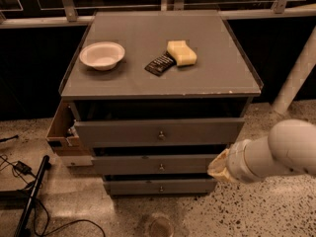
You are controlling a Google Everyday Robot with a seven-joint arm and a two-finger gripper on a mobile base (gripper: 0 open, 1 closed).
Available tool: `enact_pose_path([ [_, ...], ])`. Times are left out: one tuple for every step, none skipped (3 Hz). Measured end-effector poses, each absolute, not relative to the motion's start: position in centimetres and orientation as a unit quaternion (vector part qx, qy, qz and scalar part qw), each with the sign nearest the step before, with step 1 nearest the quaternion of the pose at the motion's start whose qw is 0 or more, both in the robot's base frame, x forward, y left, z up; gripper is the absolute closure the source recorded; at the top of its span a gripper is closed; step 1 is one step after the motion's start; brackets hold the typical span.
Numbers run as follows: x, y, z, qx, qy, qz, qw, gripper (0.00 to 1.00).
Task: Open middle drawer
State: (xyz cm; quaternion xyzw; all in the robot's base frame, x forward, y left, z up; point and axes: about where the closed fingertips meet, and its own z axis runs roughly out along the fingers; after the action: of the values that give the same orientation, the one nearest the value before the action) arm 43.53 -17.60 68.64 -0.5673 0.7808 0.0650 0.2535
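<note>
The grey cabinet has three drawers. The middle drawer (123,165) is wide and shallow, with a small round knob (161,166) at its centre. It sits under the taller top drawer (123,132), which stands pulled out a little, and above the bottom drawer (133,186). My white arm (276,154) comes in from the right. My gripper (216,167) is at its tan end, by the right end of the middle drawer's front and well to the right of the knob.
On the cabinet top (123,83) are a white bowl (102,55), a yellow sponge (181,52) and a dark packet (159,64). A cardboard box (60,132) juts out at the cabinet's left. Cables and a black rod (30,196) lie on the floor at left. A white post (296,73) stands at right.
</note>
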Motion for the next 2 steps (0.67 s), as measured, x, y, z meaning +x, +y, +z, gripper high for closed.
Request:
enact_pose_path([
  [44.4,-17.1,61.4,-0.564,0.773,0.088,0.277,1.00],
  [45.4,-16.3,54.8,-0.552,0.774,0.121,0.286,1.00],
])
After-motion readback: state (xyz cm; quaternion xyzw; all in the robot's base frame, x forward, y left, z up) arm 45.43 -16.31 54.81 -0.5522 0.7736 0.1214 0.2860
